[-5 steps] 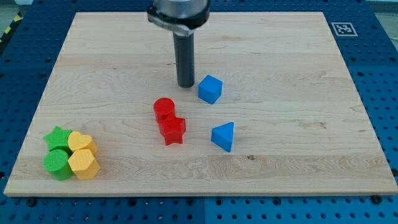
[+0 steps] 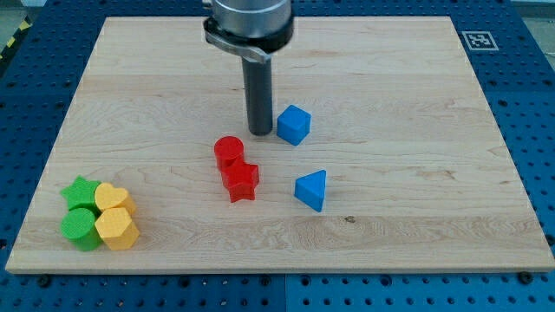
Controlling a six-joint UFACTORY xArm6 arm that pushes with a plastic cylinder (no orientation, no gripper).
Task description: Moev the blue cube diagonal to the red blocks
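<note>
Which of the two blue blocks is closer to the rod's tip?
The blue cube, just right of my tip. The blue pyramid-like block lies farther toward the view's bottom.

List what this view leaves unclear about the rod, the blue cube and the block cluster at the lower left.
- Camera view: exactly how far my tip is from the blue cube; they sit close, but a narrow gap shows.
- The arm above the rod: cut off by the view's top edge.
- The green star and green cylinder: partly hidden by the yellow blocks beside them.
</note>
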